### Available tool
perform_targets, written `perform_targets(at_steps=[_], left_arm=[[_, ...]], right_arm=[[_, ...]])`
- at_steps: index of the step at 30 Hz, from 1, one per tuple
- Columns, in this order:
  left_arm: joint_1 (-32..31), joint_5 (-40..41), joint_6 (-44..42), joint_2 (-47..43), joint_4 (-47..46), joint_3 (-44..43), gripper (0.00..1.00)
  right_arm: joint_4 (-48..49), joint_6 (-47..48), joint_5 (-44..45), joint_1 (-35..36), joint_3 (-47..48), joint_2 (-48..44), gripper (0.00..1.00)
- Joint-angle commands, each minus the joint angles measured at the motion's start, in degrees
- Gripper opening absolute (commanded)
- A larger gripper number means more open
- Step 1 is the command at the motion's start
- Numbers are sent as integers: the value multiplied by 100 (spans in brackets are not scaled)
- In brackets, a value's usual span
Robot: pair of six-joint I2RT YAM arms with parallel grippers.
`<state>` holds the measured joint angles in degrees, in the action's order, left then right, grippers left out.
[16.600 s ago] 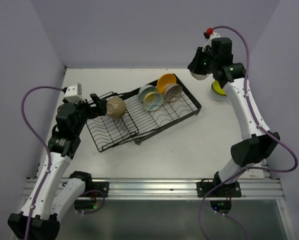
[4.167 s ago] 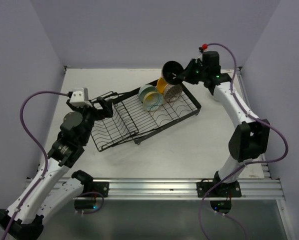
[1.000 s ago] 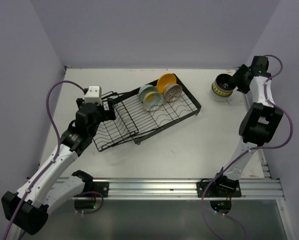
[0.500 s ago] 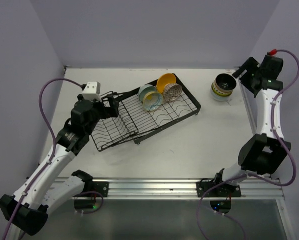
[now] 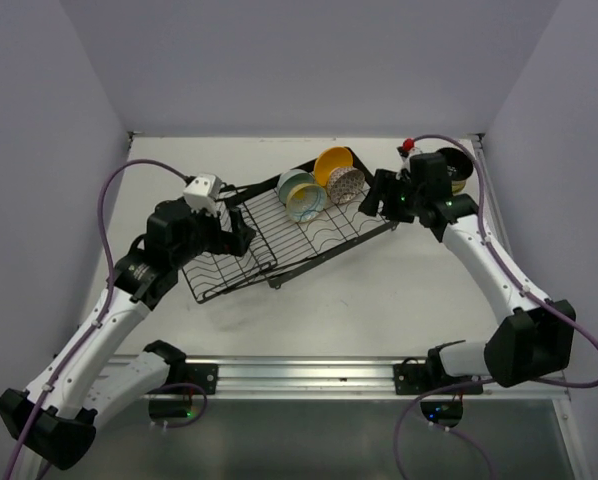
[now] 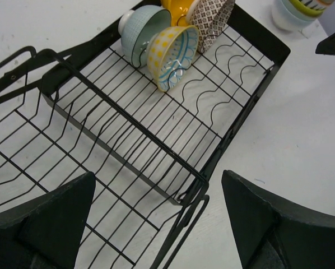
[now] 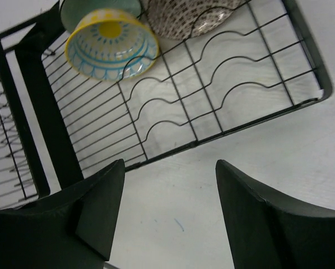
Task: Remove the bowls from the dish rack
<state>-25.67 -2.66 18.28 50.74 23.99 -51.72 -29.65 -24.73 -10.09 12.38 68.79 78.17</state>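
The black dish rack (image 5: 309,225) lies slanted in the middle of the table. At its far end several bowls lean together: an orange-yellow one (image 5: 333,162), a brown-speckled one (image 5: 347,184), and a teal one (image 5: 292,183) nesting a yellow-and-blue patterned one (image 5: 307,202). My left gripper (image 5: 236,236) hovers open over the rack's left wire section (image 6: 100,145), holding nothing. My right gripper (image 5: 373,198) hangs open and empty just off the rack's right end, above bare table (image 7: 173,213). The right wrist view has the patterned bowl (image 7: 111,47) and the speckled bowl (image 7: 190,19) at its top.
A stack of bowls (image 5: 457,166) with a dark one on top stands at the back right, partly behind my right arm; in the left wrist view the stack (image 6: 296,11) is at the top right. Purple walls close in the table on three sides.
My right arm has swung from the stack at the back right down to the rack's right end, leaving the dark bowl on the stack. My left gripper has slid right over the rack.
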Motion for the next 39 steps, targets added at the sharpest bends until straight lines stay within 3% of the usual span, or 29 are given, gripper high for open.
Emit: perform_targets(at_steps=[1, 9, 15, 30, 39], left_arm=[[-104, -332, -176, -257, 378, 74, 97], [-683, -51, -721, -223, 870, 40, 94], [-1088, 248, -721, 331, 1152, -110, 88], [-1845, 2049, -361, 1078, 2048, -426, 81], [-1854, 3165, 184, 1315, 2496, -611, 82]], right_arm=[[205, 214, -46, 606, -155, -504, 69], [591, 223, -300, 836, -1043, -715, 70], [890, 206, -582, 854, -1412, -733, 71], [1216, 372, -881, 854, -1562, -540, 75], [1374, 373, -986, 836, -1536, -390, 75]])
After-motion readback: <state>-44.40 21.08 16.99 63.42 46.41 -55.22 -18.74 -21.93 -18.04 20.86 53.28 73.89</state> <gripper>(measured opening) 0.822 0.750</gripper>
